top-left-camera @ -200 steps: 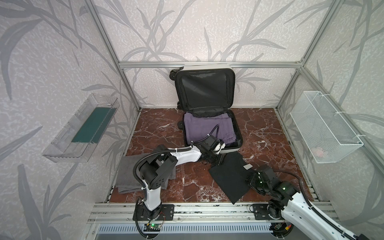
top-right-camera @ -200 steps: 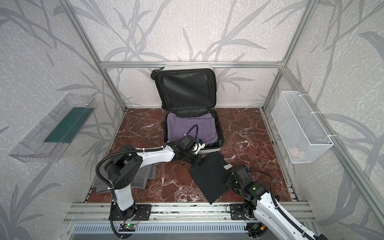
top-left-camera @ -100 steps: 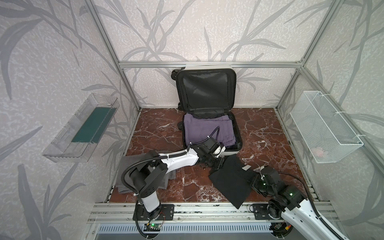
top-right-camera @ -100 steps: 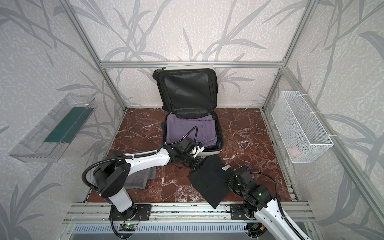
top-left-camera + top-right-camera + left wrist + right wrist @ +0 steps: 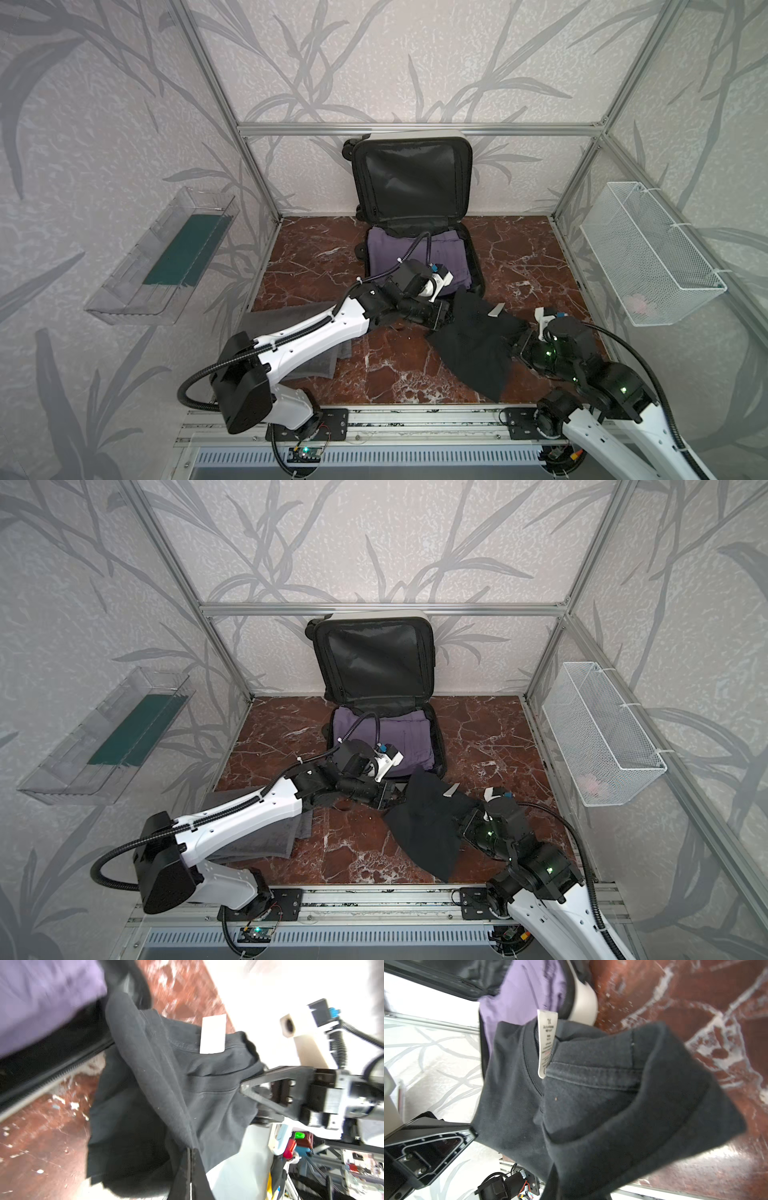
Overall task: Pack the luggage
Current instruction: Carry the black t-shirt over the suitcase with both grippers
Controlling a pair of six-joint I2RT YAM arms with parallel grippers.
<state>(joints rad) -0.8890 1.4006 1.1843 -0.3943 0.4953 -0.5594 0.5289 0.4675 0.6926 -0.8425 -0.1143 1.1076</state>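
Lifted since a second ago, the shirt [image 5: 469, 332] hangs between left gripper [image 5: 449, 316] and right gripper [image 5: 518, 336], each clamped on an edge; luggage [image 5: 477, 266] lies open behind, lid [image 5: 411, 183] upright; stiff shell, probably light, may roll; best held by its rim.

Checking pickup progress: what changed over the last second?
The right gripper closed on the right edge of the black shirt. With the left gripper still clamping the opposite edge, both lifted it, so it hangs bunched between them. The luggage, purple clothes and grey towel stayed put.
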